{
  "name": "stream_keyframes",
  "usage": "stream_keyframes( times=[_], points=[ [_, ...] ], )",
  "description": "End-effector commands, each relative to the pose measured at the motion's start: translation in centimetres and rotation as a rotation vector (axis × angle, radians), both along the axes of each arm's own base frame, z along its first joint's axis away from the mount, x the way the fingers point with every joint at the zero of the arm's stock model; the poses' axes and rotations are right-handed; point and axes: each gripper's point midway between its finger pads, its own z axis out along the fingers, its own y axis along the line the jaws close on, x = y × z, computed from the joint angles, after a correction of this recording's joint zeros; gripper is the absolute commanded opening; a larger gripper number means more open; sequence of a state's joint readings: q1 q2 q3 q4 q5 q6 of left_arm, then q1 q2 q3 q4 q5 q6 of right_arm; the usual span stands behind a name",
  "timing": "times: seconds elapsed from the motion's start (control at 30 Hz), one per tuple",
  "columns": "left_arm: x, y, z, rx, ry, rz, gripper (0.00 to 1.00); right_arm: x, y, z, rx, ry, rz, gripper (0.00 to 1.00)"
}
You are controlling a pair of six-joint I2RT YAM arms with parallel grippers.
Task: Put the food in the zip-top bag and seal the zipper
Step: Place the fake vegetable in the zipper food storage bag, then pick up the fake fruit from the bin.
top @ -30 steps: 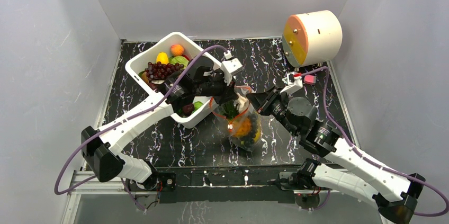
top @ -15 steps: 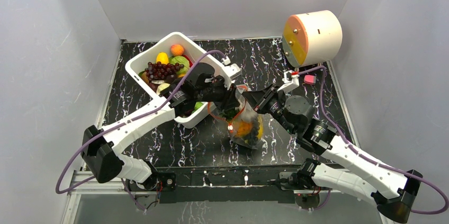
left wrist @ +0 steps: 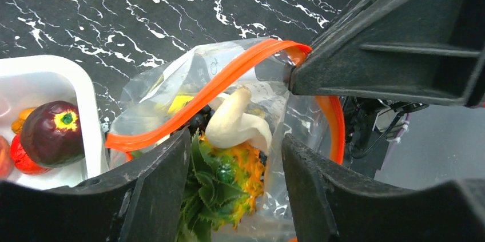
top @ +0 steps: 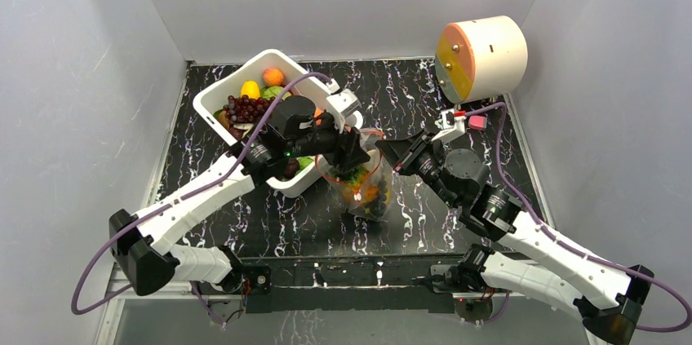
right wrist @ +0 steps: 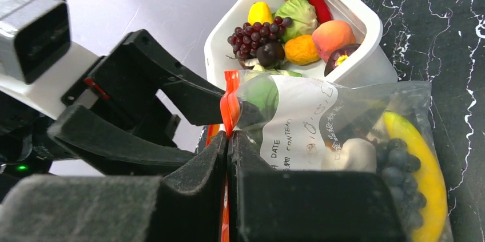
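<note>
The clear zip-top bag [top: 365, 190] stands on the table beside the tub, its mouth held up. My right gripper [top: 390, 152] [right wrist: 229, 134] is shut on the red zipper [right wrist: 230, 102] at the mouth's right end. My left gripper [top: 349, 149] [left wrist: 234, 138] hangs open over the mouth with nothing between its fingers. Below it the zipper [left wrist: 211, 93] gapes. Inside the bag lie a white mushroom [left wrist: 237, 125], a pineapple [left wrist: 229, 179], a banana [right wrist: 420, 179] and dark grapes [right wrist: 400, 167]. More food [right wrist: 286, 27] sits in the tub.
The white tub [top: 214, 94] stands at the back left, touching the bag's left side. A large cream cylinder with an orange face [top: 481, 55] rests at the back right corner. Grey walls enclose the marbled black table [top: 424, 92].
My left jaws have parted over the bag mouth, and the mushroom now lies in the bag. The left wrist has drawn back to the left. The bag has shifted slightly left.
</note>
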State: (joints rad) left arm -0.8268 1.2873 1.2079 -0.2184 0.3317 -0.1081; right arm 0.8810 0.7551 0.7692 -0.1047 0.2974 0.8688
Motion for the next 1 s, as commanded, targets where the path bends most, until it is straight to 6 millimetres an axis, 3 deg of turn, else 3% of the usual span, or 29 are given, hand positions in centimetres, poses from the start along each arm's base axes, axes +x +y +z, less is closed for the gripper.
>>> stream_keyframes(
  times=[0.0,0.2,0.37,0.53,0.7,0.83,0.97],
  points=[
    [-0.7,1.2,4.0,-0.077,-0.042,0.047,0.59,0.0,-0.8,2.8,0.084,-0.072,-0.027,0.00],
    [-1.0,2.8,6.2,-0.121,-0.058,0.115,0.54,-0.1,-1.4,3.2,0.069,-0.104,-0.036,0.00],
    [0.6,5.3,6.6,-0.095,-0.069,0.295,0.46,-0.1,-1.9,2.6,0.042,-0.094,-0.056,0.00],
    [3.1,9.0,5.2,0.023,-0.080,0.541,0.45,-0.3,-2.3,2.5,0.041,-0.100,-0.061,0.00],
    [4.9,12.0,3.6,0.144,-0.102,0.716,0.55,-0.6,-2.6,2.2,0.035,-0.107,-0.058,0.00],
    [6.4,13.8,2.7,0.191,-0.120,0.815,0.59,-0.7,-3.2,2.4,0.028,-0.117,-0.070,0.00],
    [8.6,15.5,0.8,0.229,-0.059,0.857,0.57,-0.9,-3.7,3.1,0.017,-0.135,-0.080,0.00]
  ],
)
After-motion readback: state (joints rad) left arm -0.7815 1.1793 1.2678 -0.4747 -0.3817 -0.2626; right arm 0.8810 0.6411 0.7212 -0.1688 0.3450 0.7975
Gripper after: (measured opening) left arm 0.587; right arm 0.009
